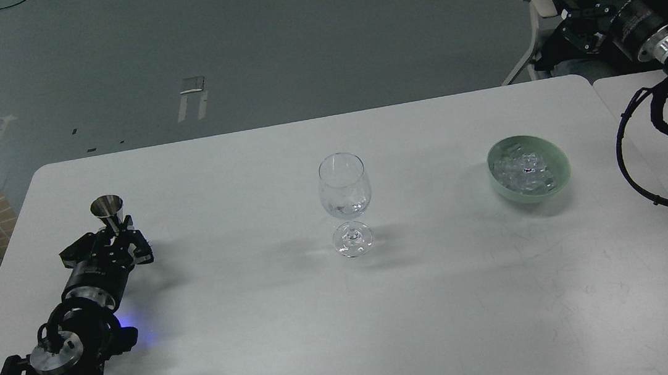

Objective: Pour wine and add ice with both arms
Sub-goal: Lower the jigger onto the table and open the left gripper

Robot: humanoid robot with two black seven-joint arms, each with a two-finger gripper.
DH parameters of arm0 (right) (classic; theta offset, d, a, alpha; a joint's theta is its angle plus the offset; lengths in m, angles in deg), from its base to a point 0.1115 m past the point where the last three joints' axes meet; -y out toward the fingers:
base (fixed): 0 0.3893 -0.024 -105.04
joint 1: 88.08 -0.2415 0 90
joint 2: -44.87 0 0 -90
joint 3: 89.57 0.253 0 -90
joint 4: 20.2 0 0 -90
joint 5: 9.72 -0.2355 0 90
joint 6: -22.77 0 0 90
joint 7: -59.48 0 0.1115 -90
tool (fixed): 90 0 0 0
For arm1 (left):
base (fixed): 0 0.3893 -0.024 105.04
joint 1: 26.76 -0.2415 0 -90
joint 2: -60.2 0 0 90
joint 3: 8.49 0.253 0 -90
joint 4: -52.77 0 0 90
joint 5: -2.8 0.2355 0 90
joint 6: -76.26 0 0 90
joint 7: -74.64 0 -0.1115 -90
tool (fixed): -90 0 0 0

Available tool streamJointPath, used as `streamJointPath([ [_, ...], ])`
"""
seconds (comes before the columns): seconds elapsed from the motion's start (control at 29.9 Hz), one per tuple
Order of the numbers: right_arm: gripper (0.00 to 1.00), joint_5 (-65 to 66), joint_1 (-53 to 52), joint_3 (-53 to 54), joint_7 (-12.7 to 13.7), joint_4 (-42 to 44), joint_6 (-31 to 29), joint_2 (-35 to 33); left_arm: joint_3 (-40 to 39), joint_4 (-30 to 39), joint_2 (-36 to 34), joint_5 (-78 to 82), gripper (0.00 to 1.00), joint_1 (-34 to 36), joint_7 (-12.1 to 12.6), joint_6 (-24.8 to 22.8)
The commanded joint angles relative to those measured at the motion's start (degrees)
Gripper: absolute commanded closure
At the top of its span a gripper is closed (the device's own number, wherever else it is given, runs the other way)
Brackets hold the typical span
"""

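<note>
**Head view: jigger in left grasp, ice not yet touched**

Head view. The left gripper (113, 230) is low over the white tabletop (300, 340), jaws clenched on the stem of a small steel cone-shaped jigger (107, 209), whose open cup stands upright just beyond the fingertips. Well off to the right of those jaws stands a clear stemmed wine glass (345, 202), upright and apparently empty or nearly so. Further right again sits a pale green shallow bowl (560, 179) holding the ice (523, 170), a heap of small clear cubes. The right gripper (578, 25) is raised beyond the table's far right corner, well apart from the bowl; it is dark and end-on, so whether its jaws are parted cannot be told.

Handling judgement: the cubes look hard, light and slippery, likely to squirt from a hard pinch; take one cube across flat opposite faces, near the top of the heap. The glass is fragile and top-heavy; release cubes low, inside the rim. The jigger needs to stay level until over the glass.
</note>
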Motion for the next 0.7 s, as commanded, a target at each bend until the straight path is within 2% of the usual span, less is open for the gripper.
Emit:
streamJointPath([
  [0.0,0.0,0.0,0.08,0.09,0.0,0.01,0.0,-0.02,0.0,-0.49,-0.08,-0.01,1.0,0.27,-0.01,0.08],
  [0.23,0.0,0.0,0.0,0.0,0.0,0.01,0.0,0.07,0.09,-1.9,-0.17,0.08,0.93,0.71,0.08,0.08],
  [0.3,0.0,0.0,0.0,0.0,0.0,-0.07,0.0,0.07,0.09,-1.9,-0.17,0.08,0.88,0.71,0.17,0.08],
  [0.67,0.0,0.0,0.08,0.09,0.0,-0.07,0.0,0.07,0.18,-1.9,-0.25,0.17,0.79,0.88,-0.01,0.25],
])
